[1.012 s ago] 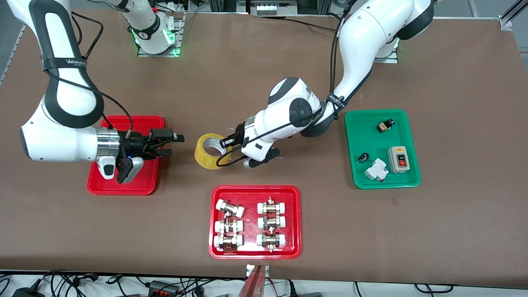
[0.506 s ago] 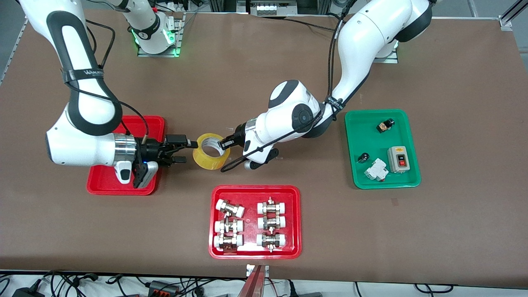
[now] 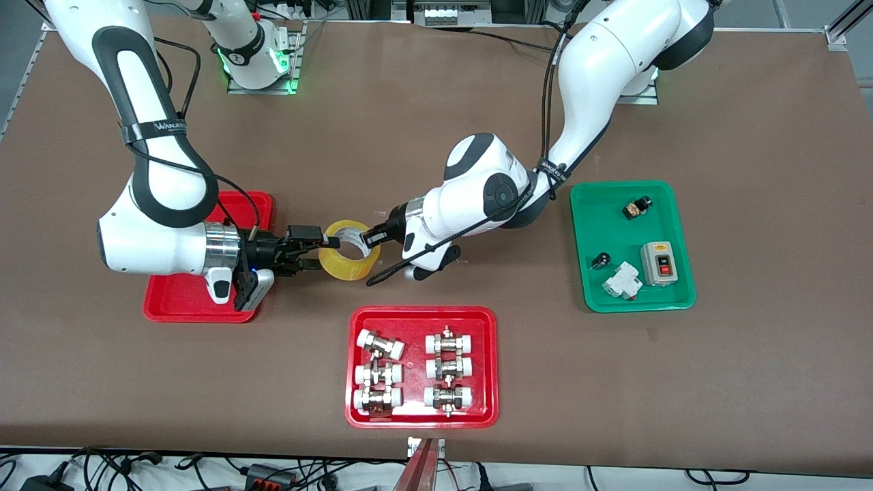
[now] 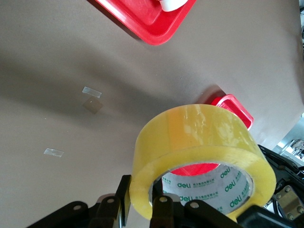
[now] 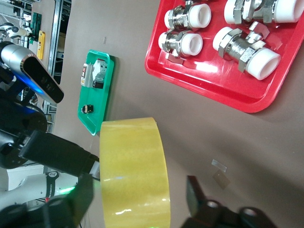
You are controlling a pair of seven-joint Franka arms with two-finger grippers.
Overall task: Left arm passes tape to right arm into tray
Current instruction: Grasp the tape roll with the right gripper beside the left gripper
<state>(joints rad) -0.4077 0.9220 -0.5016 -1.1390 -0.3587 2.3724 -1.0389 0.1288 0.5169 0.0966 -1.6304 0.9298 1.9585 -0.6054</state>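
The yellow tape (image 3: 346, 249) with a white core is held in the air beside the plain red tray (image 3: 170, 303). My left gripper (image 3: 372, 236) is shut on the roll's wall, one finger inside the core and one outside, as the left wrist view (image 4: 142, 209) shows on the tape (image 4: 199, 142). My right gripper (image 3: 319, 248) is open, with its black fingers on either side of the roll's other edge and gaps showing. In the right wrist view the tape (image 5: 133, 171) fills the space between the right gripper's (image 5: 137, 202) fingers.
A red tray of white-capped metal fittings (image 3: 421, 416) lies nearer to the front camera than the tape. A green tray (image 3: 586, 273) with small electrical parts lies toward the left arm's end. Bits of clear tape (image 4: 91, 91) stick to the brown table.
My right arm has moved from over the plain red tray toward the tape, and its open fingers now straddle the roll. My left gripper has held the tape almost still.
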